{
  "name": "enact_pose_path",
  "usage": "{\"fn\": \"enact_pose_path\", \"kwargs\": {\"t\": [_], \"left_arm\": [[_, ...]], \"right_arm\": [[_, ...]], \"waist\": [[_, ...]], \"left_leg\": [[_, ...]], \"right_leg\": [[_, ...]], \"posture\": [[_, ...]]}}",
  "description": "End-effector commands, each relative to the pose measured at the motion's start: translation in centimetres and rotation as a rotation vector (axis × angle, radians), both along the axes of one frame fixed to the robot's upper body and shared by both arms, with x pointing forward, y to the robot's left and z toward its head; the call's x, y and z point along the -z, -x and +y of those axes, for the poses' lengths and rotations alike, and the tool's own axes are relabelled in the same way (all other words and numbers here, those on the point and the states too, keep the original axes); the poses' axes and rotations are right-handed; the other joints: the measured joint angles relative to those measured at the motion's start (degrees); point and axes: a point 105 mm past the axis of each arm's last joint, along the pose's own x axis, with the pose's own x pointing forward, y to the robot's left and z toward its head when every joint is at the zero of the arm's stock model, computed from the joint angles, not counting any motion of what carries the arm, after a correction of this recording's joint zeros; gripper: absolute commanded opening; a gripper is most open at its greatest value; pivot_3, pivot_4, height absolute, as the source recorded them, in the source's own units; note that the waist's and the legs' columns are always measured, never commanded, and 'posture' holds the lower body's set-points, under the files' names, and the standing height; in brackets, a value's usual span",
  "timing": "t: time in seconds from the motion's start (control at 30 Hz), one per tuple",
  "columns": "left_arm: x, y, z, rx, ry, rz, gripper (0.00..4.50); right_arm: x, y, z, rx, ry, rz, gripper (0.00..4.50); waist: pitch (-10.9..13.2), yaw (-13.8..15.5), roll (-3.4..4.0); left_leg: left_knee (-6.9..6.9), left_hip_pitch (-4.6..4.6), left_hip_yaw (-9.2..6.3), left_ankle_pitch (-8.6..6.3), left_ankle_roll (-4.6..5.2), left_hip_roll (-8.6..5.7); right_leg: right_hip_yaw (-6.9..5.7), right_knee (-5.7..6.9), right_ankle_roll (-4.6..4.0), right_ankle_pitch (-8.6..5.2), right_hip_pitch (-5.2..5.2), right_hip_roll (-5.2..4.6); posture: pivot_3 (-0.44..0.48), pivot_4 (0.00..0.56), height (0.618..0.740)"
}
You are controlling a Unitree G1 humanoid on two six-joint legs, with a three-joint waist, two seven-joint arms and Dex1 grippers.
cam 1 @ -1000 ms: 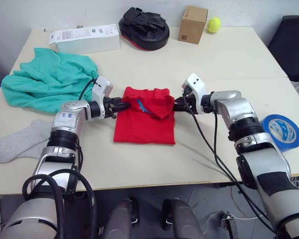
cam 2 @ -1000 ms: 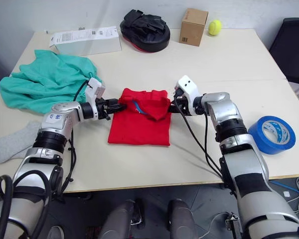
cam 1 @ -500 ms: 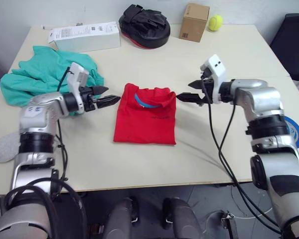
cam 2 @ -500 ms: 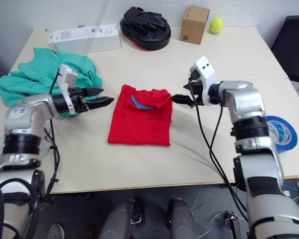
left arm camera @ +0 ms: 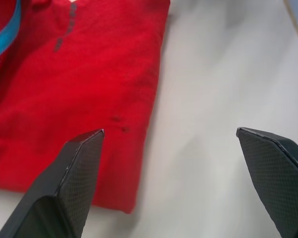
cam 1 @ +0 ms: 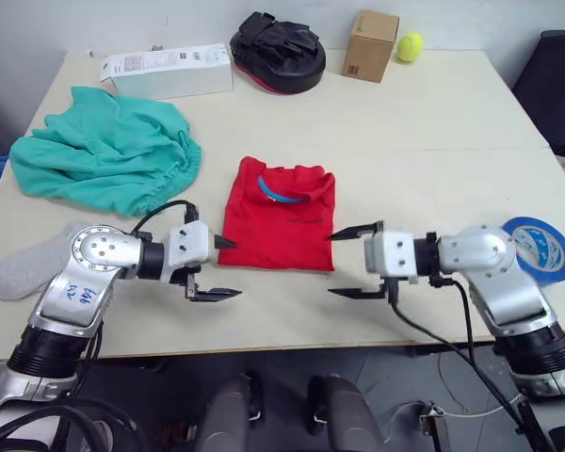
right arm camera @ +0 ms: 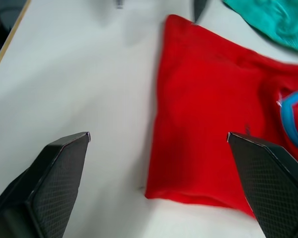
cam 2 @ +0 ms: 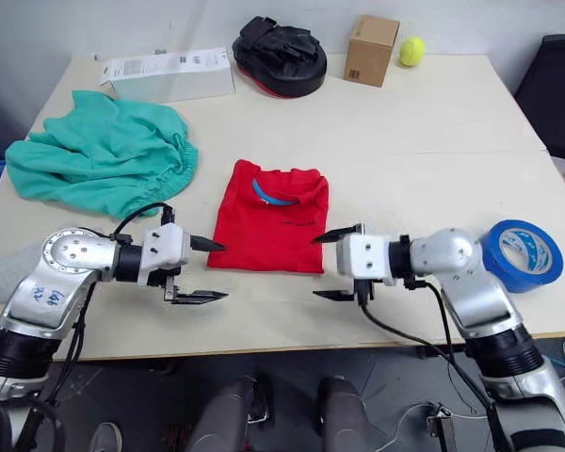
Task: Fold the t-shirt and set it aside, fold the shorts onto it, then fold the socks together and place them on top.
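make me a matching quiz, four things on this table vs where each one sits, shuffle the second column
Things:
1. t-shirt
2. shorts
3. tennis ball
4. blue tape roll

Places:
A. far edge, beside the cardboard box
B. near the robot's right edge of the table
C. folded at the middle, between the open left gripper and right gripper
D. bunched on the robot's left

Pairs: 1-C, 2-D, 3-A, 4-B
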Motion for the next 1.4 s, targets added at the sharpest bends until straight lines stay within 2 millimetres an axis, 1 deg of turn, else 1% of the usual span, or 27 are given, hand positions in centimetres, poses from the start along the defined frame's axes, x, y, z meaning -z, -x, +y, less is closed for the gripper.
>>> {"fn": "enact_pose_path", "kwargs": {"t": [0.03,0.13,0.17,0.23,0.27,0.4,0.47,0.57,0.63,0.77,0.87,0.97,1.1,1.17,1.27,1.3,1.4], "left_arm": [[0.5,-0.4,-0.1,0.001,-0.046,-0.073,4.47],[1.0,-0.8,0.0,-0.005,-0.065,-0.091,4.47],[1.1,-0.9,0.0,-0.014,-0.065,-0.093,4.30],[1.7,-1.0,0.0,-0.018,-0.078,-0.082,3.93],[1.9,-0.9,0.0,-0.016,-0.085,-0.077,3.60],[2.5,-1.1,-0.4,-0.017,-0.076,-0.068,2.30],[2.5,-1.3,-0.5,-0.022,-0.067,-0.069,1.64],[2.5,-1.3,-0.7,-0.015,-0.070,-0.070,0.70],[2.5,-1.3,-0.7,-0.008,-0.071,-0.066,0.04],[2.2,-1.0,-0.6,0.000,-0.059,-0.052,0.01],[2.0,0.0,-0.8,0.034,-0.027,0.002,0.01],[1.8,2.5,-0.9,0.101,0.016,0.123,0.01],[2.0,6.2,-0.4,0.180,0.007,0.297,0.01],[2.1,7.4,-0.2,0.194,0.002,0.344,0.01],[2.7,7.9,-0.1,0.177,-0.004,0.351,0.01],[3.0,8.0,-0.1,0.172,-0.008,0.349,0.01],[4.1,8.2,-0.3,0.159,-0.006,0.353,0.01]], "right_arm": [[0.8,-1.0,0.4,0.007,0.032,-0.129,4.50],[1.6,-2.1,0.9,0.027,0.037,-0.170,4.50],[2.1,-2.6,1.2,0.040,0.042,-0.174,4.50],[3.2,-3.4,1.2,0.059,0.073,-0.176,4.13],[3.6,-3.6,1.2,0.063,0.085,-0.177,3.89],[4.1,-4.1,0.8,0.056,0.101,-0.181,2.51],[4.1,-4.2,0.5,0.058,0.101,-0.175,1.79],[4.0,-4.0,0.3,0.043,0.104,-0.158,0.75],[3.9,-3.8,0.2,0.039,0.101,-0.143,0.04],[3.5,-3.0,0.1,0.022,0.082,-0.103,0.01],[3.2,-1.6,-0.1,-0.018,0.073,-0.049,0.01],[3.0,0.8,-0.6,-0.098,0.080,0.031,0.01],[3.0,3.9,-1.4,-0.190,0.108,0.123,0.01],[3.3,5.1,-1.8,-0.212,0.120,0.156,0.01],[4.0,6.0,-2.3,-0.216,0.140,0.173,0.01],[4.2,6.1,-2.4,-0.218,0.147,0.172,0.01],[4.9,6.2,-2.9,-0.225,0.186,0.147,0.01]], "waist": [[0.0,0.0,-0.03],[0.0,0.0,-0.04],[0.0,0.0,-0.04],[0.0,-0.3,-0.06],[0.0,-0.3,-0.08],[-0.1,-0.1,-0.09],[-0.1,-0.1,-0.09],[-0.1,0.0,-0.09],[-0.1,0.0,-0.09],[-0.1,0.0,-0.09],[-0.1,0.1,-0.09],[-0.1,0.0,-0.09],[0.0,0.0,-0.08],[0.0,0.0,-0.07],[0.0,0.2,-0.06],[0.0,0.2,-0.07],[0.0,0.2,-0.06]], "left_leg": [[0.00,0.02,0.00,0.02,0.04,0.00],[-0.01,0.02,-0.01,0.05,0.05,0.02],[0.02,0.04,-0.01,0.08,0.05,0.03],[0.03,0.05,-0.01,0.13,0.07,0.04],[0.07,0.06,0.00,0.15,0.07,0.06],[0.03,0.40,-0.01,0.17,0.07,0.06],[-0.04,0.88,-0.08,0.14,0.06,0.05],[-0.05,0.91,-0.16,-0.04,-0.16,0.05],[-0.05,0.90,-0.17,-0.02,-0.10,0.05],[-0.07,0.88,-0.19,0.03,0.02,0.05],[-0.06,0.84,-0.21,0.02,0.05,0.05],[-0.08,0.82,-0.21,-0.01,0.08,0.05],[-0.12,0.85,-0.23,-0.03,0.07,0.09],[-0.14,0.85,-0.24,-0.05,0.06,0.09],[-0.16,0.87,-0.26,-0.16,-0.11,0.10],[-0.15,0.87,-0.28,-0.24,-0.25,0.10],[-0.15,0.84,-0.26,-0.26,-0.25,0.09]], "right_leg": [[0.00,0.03,0.00,0.00,0.00,0.00],[-0.02,0.08,-0.01,-0.01,-0.03,0.01],[-0.01,0.12,-0.01,-0.01,-0.02,0.01],[-0.01,0.15,-0.01,-0.01,-0.01,0.02],[0.00,0.17,-0.01,-0.01,0.01,0.03],[0.00,0.15,-0.03,-0.02,0.31,0.02],[-0.05,-0.02,-0.05,-0.03,0.85,0.00],[-0.08,-0.02,-0.05,-0.03,0.88,-0.08],[-0.09,-0.02,-0.05,-0.03,0.88,-0.08],[-0.14,-0.02,-0.05,-0.03,0.88,-0.07],[-0.18,-0.05,-0.05,-0.03,0.88,-0.08],[-0.17,-0.08,-0.04,-0.03,0.89,-0.07],[-0.18,-0.22,-0.05,-0.04,0.92,-0.06],[-0.17,-0.28,-0.07,-0.05,0.92,-0.06],[-0.16,-0.35,-0.08,-0.06,0.97,-0.07],[-0.17,-0.37,-0.08,-0.06,1.00,-0.08],[-0.17,-0.46,-0.08,-0.06,0.99,-0.08]], "posture": [[0.000,0.150,0.740],[0.000,0.150,0.740],[0.000,0.150,0.740],[0.000,0.150,0.740],[0.000,0.150,0.740],[0.000,0.150,0.740],[0.000,0.150,0.740],[0.000,0.150,0.740],[0.000,0.150,0.740],[0.000,0.150,0.740],[0.000,0.150,0.740],[0.000,0.150,0.740],[0.000,0.150,0.740],[0.000,0.150,0.740],[0.000,0.150,0.740],[0.000,0.150,0.740],[0.000,0.150,0.740]]}}
